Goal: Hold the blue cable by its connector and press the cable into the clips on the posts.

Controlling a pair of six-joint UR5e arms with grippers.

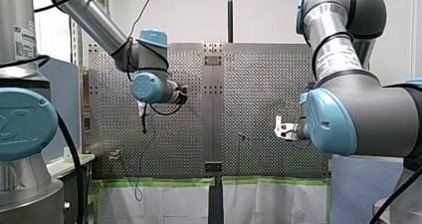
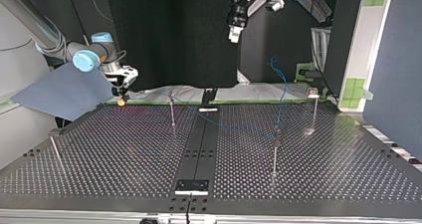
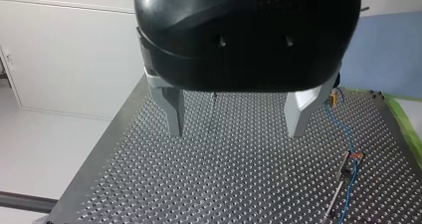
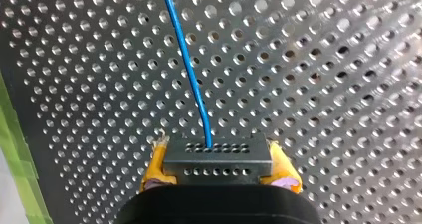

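Our right gripper is clamped on the connector, the blue cable running ahead over the bench. Our left gripper hangs spread apart, empty. Next, we judge, the cable needs pressing down, taut, onto a post.

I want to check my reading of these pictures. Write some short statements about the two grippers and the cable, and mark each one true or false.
1. The right gripper is shut on the connector. True.
2. The blue cable leaves the connector ahead of the right gripper, over the perforated table. True.
3. The left gripper holds the blue cable. False: its fingers are open with nothing between them.
4. The right gripper's pads are black. False: they are yellow.
5. In the top view, the left gripper touches the table. False: it hangs well above it.
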